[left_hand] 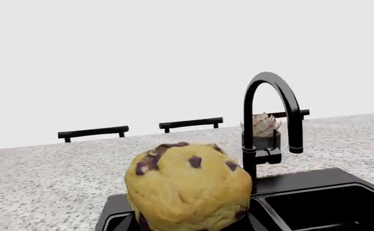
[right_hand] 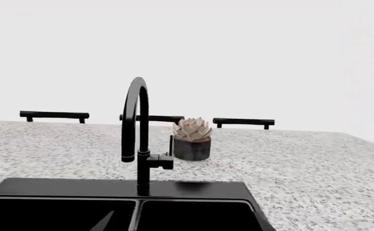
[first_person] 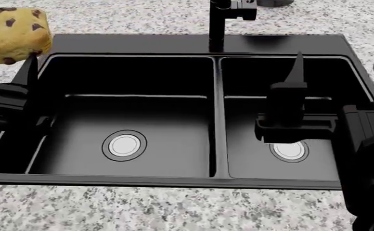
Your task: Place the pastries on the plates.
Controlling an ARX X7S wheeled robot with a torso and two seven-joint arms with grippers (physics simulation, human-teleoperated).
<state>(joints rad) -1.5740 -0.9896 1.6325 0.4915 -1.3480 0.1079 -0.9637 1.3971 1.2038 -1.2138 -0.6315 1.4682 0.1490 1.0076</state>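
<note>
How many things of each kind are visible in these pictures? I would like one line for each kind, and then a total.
Muffins: 1, the muffin held by the left tool
Sinks: 1, the double-basin sink
Faucets: 1, the black faucet
Potted succulents: 1, the succulent pot
Black bar handles: 3, such as the bar handle
Plates: 0 in view
Total: 7

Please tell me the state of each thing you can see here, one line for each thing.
Muffin: held up by the left tool, over the sink's left edge.
Right tool: over the right basin, holding nothing; open or shut unclear.
Sink: both basins hold no objects.
Faucet: no water running.
Potted plant: upright on the counter behind the faucet.
</note>
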